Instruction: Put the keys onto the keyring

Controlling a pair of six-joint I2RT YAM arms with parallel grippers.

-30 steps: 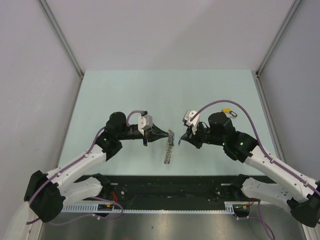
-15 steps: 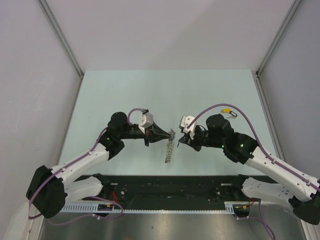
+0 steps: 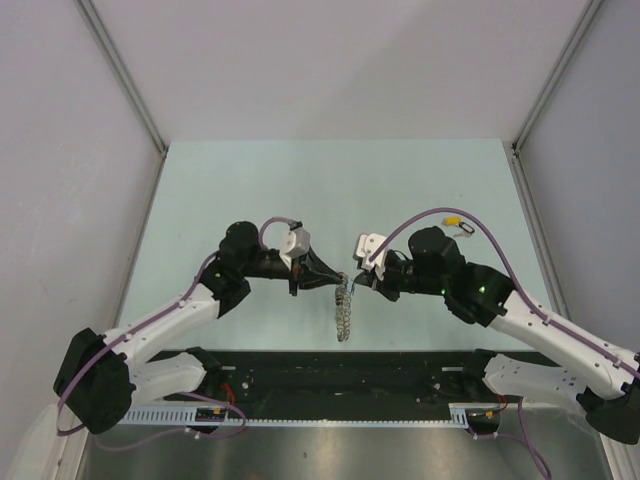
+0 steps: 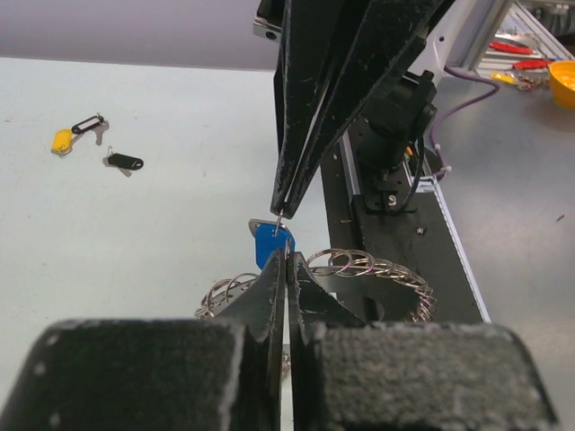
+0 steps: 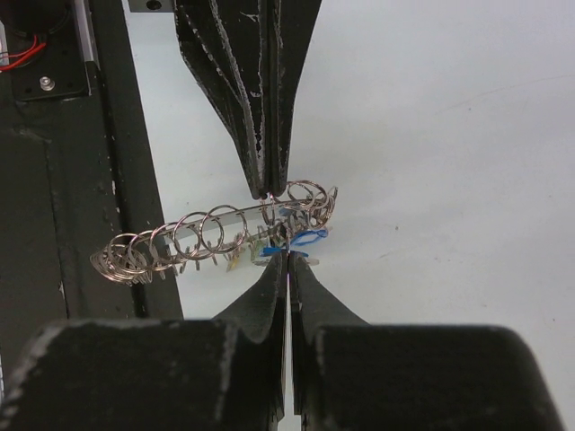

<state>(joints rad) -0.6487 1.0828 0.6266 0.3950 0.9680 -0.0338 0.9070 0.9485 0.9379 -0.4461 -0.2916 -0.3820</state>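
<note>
Keyring [image 3: 343, 308] hangs in the air over the near middle of the worktop [image 3: 300, 180], edge-on from above, its top pinched in the clenched left gripper [image 3: 341, 277]; the right gripper [image 3: 353, 283] is clamped on the blue-tagged key [image 4: 269, 244], which dangles at its tip. Over the last second the two arms have closed in, so that the fingertips now nearly meet at the ring's upper loops, and the ring has swung to hang straighter; I judge the blue key is being threaded, not yet on. Small pale tags seem to sit among the coils already, though that is hard to tell. Further off, toward the far right edge, the yellow-tagged key [image 3: 452, 219] and black-tagged key [image 3: 467, 229] lie loose and untouched; a yellow bowl [image 4: 564, 85] sits off the worktop, its contents hidden.
</note>
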